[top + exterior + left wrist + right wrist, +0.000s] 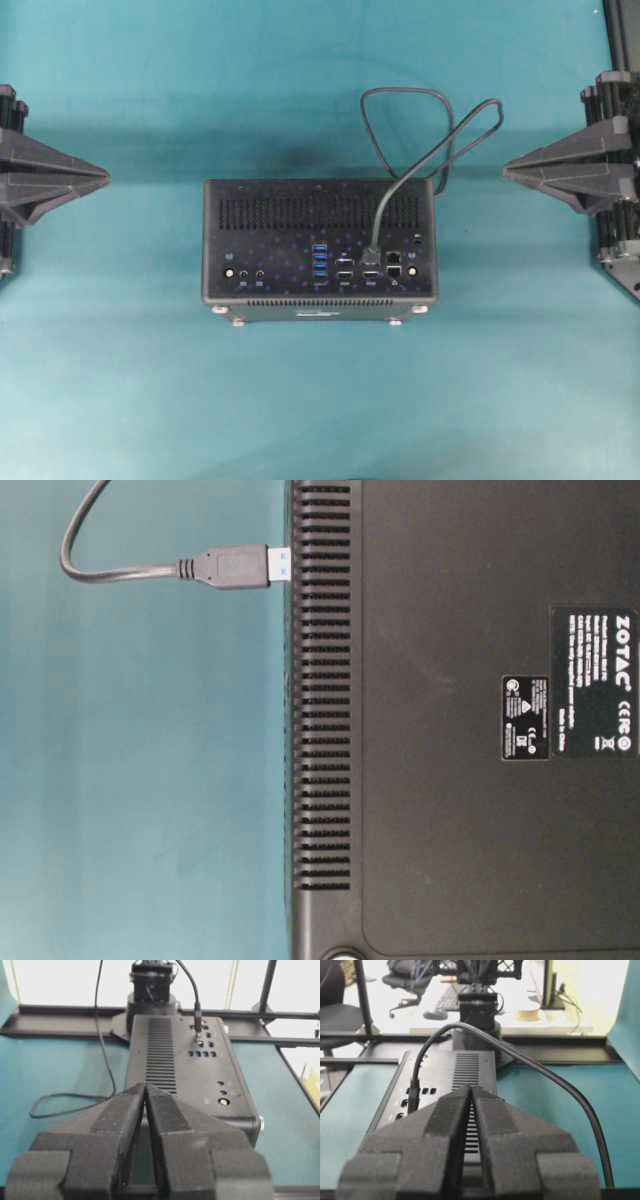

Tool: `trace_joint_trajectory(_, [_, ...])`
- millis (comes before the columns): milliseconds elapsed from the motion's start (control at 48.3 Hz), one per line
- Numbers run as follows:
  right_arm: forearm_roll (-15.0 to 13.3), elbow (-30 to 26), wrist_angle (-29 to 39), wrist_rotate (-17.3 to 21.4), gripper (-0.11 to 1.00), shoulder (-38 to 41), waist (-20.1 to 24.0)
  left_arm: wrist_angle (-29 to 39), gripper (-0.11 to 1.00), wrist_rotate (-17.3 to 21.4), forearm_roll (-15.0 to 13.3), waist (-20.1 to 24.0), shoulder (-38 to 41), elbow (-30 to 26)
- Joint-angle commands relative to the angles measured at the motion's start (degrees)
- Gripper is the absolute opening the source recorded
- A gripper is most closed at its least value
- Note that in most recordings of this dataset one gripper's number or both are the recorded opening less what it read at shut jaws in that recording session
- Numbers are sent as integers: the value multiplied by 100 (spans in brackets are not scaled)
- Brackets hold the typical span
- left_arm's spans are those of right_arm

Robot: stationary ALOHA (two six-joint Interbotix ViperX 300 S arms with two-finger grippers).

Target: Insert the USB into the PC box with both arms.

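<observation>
1. I read the thin dark grey USB cable's small black rectangular plug (pixel 232 567) as already seated in the black rectangular PC box (pixel 319 250). In the table-level view its blue-tipped metal end meets the box's vented edge, and from overhead the plug stands on the port face just right of the column of four blue sockets (pixel 319 263). How deep it sits I cannot tell, so a last push may remain.
2. The cable (pixel 425 130) rises from the plug, crosses the box's vent slots and loops on the teal table cover (pixel 120 400) behind the box's far right corner.
3. The box lies in the middle of the cover, port face up, silver feet along its near edge, gold connectors at both ends of the port row.
4. My left gripper (pixel 95 178) hangs well left of the box, fingers pressed together, holding nothing.
5. My right gripper (pixel 515 172) hangs well right of the box, jaws likewise closed and empty.
</observation>
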Motion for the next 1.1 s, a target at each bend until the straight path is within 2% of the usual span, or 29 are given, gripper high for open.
trace_joint_trajectory(0, [44, -211, -18, 44, 19, 18, 18, 88, 15, -44, 44, -97, 35, -299])
trace_joint_trajectory(62, [264, -334, 369, 123, 20, 9, 35, 325, 8, -53, 44, -141, 44, -448])
trace_joint_trajectory(124, [387, -536, 914, 264, 11, 9, 26, 650, 0, -44, 53, -167, 44, -589])
trace_joint_trajectory(207, [387, -888, 1661, 439, 6, 26, 35, 1107, 0, -44, 53, -167, 35, -773])
trace_joint_trajectory(352, [387, -1573, 2944, 527, 5, 158, 53, 1723, 0, -18, 53, -167, 0, -984])
trace_joint_trajectory(456, [387, -2021, 3858, 554, 5, 457, 176, 1863, 0, -26, 53, -167, 0, -1002])
trace_joint_trajectory(539, [387, -2268, 4289, 563, 5, 721, 281, 1863, 0, -35, 53, -176, 26, -1011])
trace_joint_trajectory(829, [387, -2821, 4465, 563, 8, 1635, 492, 1731, 0, -18, 53, -193, -70, -914])
trace_joint_trajectory(1077, [378, -2909, 4491, 580, 18, 1890, 554, 1011, 0, 44, 53, -229, -272, -659])
